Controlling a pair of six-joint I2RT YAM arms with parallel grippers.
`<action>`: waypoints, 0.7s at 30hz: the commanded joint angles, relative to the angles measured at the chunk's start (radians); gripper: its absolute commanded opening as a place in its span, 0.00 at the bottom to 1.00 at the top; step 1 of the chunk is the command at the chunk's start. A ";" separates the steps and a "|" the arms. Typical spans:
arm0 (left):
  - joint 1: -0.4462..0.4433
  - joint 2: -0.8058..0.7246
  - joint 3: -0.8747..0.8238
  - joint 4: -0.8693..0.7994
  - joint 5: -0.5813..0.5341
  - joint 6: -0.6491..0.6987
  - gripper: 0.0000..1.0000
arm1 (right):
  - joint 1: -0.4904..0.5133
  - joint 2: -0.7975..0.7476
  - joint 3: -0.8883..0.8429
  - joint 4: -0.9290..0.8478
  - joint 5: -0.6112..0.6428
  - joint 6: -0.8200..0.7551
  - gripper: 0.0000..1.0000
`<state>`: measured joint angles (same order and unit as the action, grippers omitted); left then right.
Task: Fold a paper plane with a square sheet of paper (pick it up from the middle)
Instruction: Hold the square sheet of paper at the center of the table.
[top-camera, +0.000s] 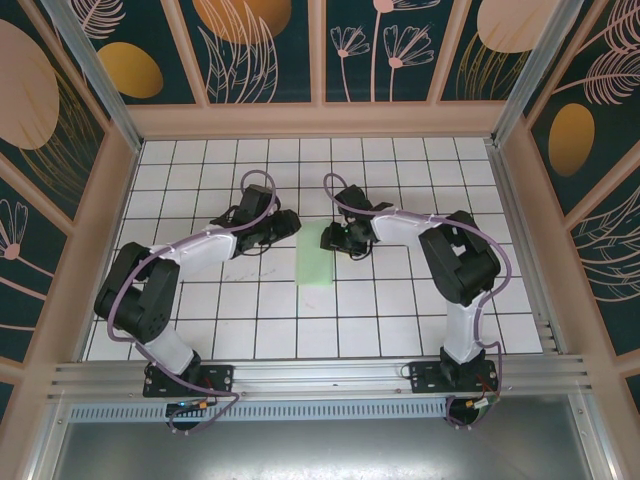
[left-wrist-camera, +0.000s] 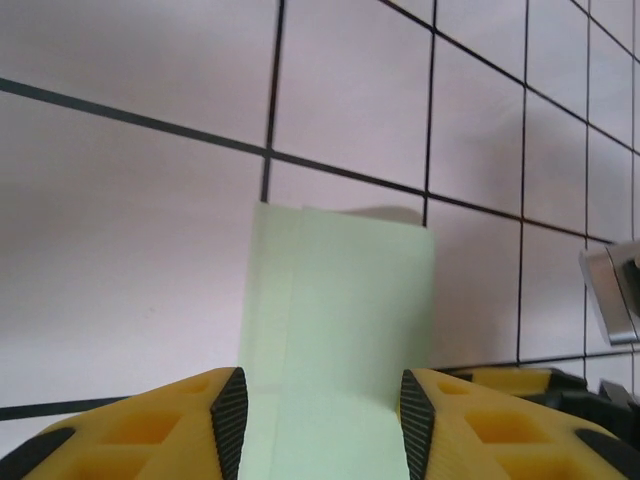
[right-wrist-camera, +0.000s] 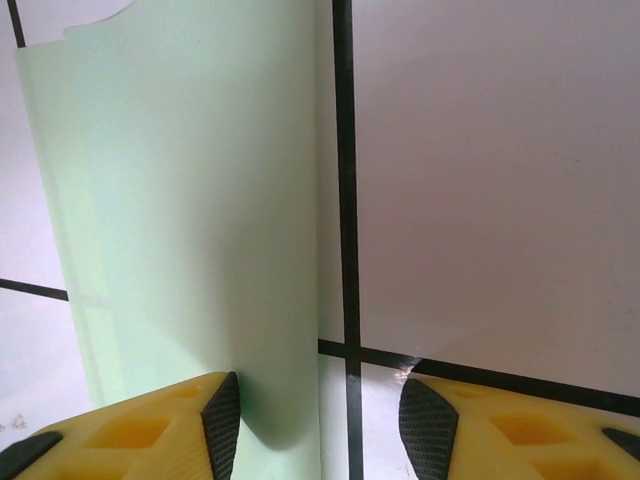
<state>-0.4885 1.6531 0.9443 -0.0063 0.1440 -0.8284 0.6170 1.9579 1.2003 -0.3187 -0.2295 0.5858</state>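
Left hand (top-camera: 291, 226) and right hand (top-camera: 329, 238) flank sheet (top-camera: 318, 264); nearer table (top-camera: 300, 322) open.

The square sheet of paper (top-camera: 318, 262) lay on the counter (top-camera: 400, 310), between the left end effector (top-camera: 288, 224) and the right end effector (top-camera: 332, 238), which flanked its far end. Seen from the left end effector, the sheet ran between the fingers (left-wrist-camera: 228, 420) and on ahead. Seen from the right end effector, it lay ahead and leftward, beside the view's left-hand finger (right-wrist-camera: 222, 420), with bare counter to its right.
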 joint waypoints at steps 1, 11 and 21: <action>0.012 -0.024 -0.016 -0.030 -0.073 -0.034 0.48 | 0.028 0.173 -0.047 -0.012 0.075 -0.016 0.54; 0.029 -0.027 -0.031 -0.020 -0.087 -0.047 0.49 | 0.049 0.246 0.010 -0.063 0.127 -0.004 0.63; 0.061 -0.032 -0.077 0.001 -0.061 -0.054 0.49 | 0.058 0.304 0.054 -0.104 0.143 0.009 0.69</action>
<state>-0.4343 1.6478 0.8803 -0.0147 0.0769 -0.8696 0.6666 2.0304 1.3338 -0.4709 -0.1318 0.5907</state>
